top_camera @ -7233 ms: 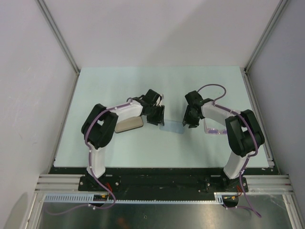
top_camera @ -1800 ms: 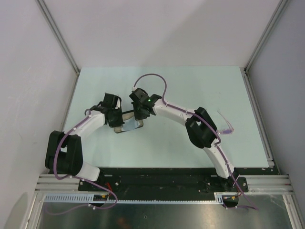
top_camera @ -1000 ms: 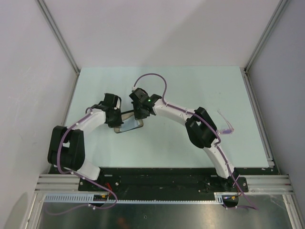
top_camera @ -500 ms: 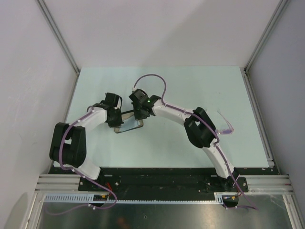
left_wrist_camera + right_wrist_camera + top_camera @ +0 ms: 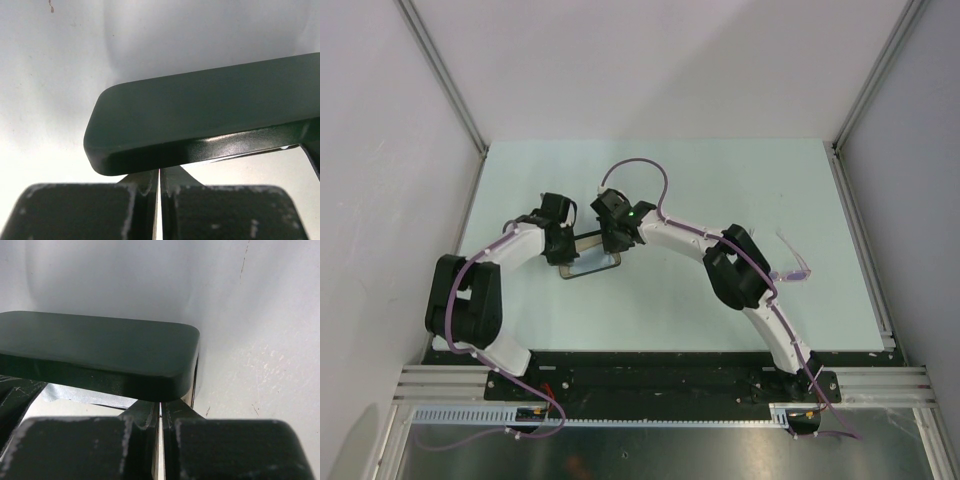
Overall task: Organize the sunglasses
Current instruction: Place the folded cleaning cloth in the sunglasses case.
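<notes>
pale table (image 5: 720, 180) is bearing light, brittle sunglasses (image 5: 796, 268) at right, and i'm judging the bridge safest to grip; my left gripper (image 5: 159, 180) and right gripper (image 5: 160, 412), both pinched together, are touching the black case (image 5: 592, 265).

The left arm (image 5: 515, 246) and right arm (image 5: 672, 237) wear glossy white shells between bulky black joint housings. A thin purple cable (image 5: 638, 165) trails along each. A green light (image 5: 634, 211) glows near the right wrist. Black fingers (image 5: 75, 212) show pale scuffs.

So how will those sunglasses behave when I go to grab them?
The sunglasses look thin-framed and translucent, so they are probably light and easily bent. One slim temple arm sticks out, so a push there may swing them round or fold it in.
</notes>
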Action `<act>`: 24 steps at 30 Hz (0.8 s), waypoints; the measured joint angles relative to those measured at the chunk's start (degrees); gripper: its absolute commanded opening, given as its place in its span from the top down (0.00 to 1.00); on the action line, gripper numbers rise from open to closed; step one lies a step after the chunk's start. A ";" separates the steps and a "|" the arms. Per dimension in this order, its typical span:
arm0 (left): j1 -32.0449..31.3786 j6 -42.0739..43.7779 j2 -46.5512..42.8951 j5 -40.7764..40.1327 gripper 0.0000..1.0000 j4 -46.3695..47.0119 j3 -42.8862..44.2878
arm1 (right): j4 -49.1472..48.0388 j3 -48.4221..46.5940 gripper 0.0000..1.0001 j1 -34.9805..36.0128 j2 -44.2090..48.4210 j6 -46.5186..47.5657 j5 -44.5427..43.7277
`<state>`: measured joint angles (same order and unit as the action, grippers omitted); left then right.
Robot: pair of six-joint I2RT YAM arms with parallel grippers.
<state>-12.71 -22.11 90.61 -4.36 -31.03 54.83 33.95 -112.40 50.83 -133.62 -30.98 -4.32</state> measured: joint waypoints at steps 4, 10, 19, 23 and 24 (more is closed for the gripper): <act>0.00 -0.33 0.15 -0.17 1.00 0.00 0.04 | 0.04 0.02 1.00 0.00 0.00 -0.13 -0.02; 0.00 -0.35 0.28 -0.31 1.00 0.00 0.04 | 0.07 0.02 1.00 0.00 0.00 -0.33 -0.02; 0.00 -0.35 1.57 -0.72 1.00 0.00 0.07 | 0.59 -0.02 1.00 0.00 0.00 -0.46 -0.02; 0.00 -0.37 2.27 -1.22 0.99 -0.04 0.28 | 1.44 -0.37 1.00 0.07 -0.26 -0.48 -0.02; 0.00 -0.37 2.40 -1.38 1.00 -0.04 0.42 | 1.60 -0.57 1.00 0.07 -0.48 -0.48 -0.07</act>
<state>-12.71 -22.48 93.01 -5.74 -31.07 55.24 35.55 -112.97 50.89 -134.10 -31.46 -4.38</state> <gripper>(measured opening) 0.005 0.010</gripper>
